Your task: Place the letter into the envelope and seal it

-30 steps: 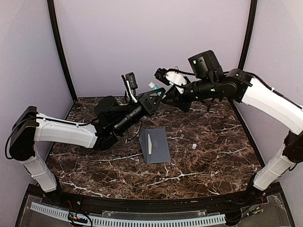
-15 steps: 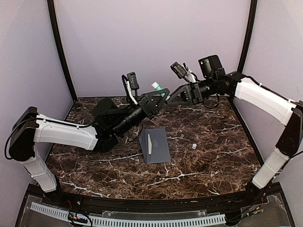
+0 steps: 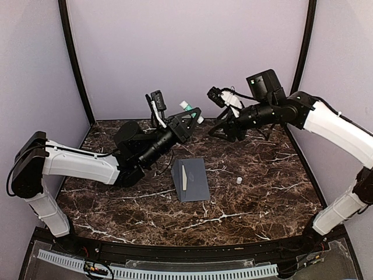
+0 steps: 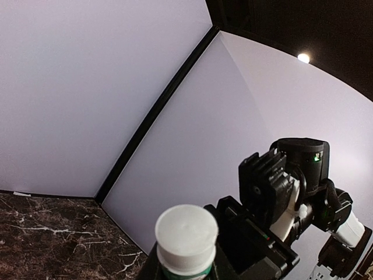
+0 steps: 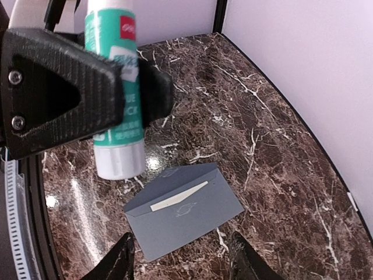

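Centrally on the dark marble table (image 3: pixel 116 204) lies the grey-blue envelope (image 3: pixel 192 182), flat. A pale sliver at its flap seems to be the letter (image 3: pixel 183 175) tucked inside. Above the table's far side, the left gripper (image 3: pixel 187 121) clamps a teal-and-white glue stick (image 3: pixel 187 107). Just right of it, the right gripper (image 5: pixel 183 263) hangs with fingers spread, holding nothing. A small white object (image 3: pixel 239 180) sits right of the envelope.

Teal glue stick (image 5: pixel 111 26) aloft, white object (image 3: pixel 239 180) on table (image 3: pixel 262 201)
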### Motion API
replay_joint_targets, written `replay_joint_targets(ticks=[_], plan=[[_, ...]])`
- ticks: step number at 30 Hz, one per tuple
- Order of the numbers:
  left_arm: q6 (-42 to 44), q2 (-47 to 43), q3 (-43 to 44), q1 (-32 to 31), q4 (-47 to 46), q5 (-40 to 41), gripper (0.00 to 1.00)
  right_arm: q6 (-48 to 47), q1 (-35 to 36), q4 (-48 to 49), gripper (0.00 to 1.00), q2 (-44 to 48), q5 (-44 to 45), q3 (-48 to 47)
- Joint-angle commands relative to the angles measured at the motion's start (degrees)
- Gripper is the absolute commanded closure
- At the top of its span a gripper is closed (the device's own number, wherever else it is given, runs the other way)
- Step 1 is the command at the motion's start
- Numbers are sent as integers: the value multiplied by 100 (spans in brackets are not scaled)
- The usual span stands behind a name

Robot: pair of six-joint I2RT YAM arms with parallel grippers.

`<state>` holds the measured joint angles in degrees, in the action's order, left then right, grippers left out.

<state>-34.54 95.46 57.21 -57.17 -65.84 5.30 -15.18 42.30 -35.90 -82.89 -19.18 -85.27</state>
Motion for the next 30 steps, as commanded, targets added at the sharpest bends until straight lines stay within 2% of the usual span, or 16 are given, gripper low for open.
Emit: replay_joint_targets(ticks=[1, 7, 18, 30], plan=[[-81, -176, -14, 3, -94, 214, 100, -537, 511, 148, 48, -64, 1358, -230], [-152, -146, 5, 4, -128, 218, 100, -555, 826, 91, 49, -359, 1432, -599], [-151, -177, -16, -3, -114, 157, 100, -566, 1051, 95, 55, -527, 1645, -976], [-138, -153, -70, 4, -146, 113, 100, -546, 1061, 66, 77, -629, 1494, -1067]])
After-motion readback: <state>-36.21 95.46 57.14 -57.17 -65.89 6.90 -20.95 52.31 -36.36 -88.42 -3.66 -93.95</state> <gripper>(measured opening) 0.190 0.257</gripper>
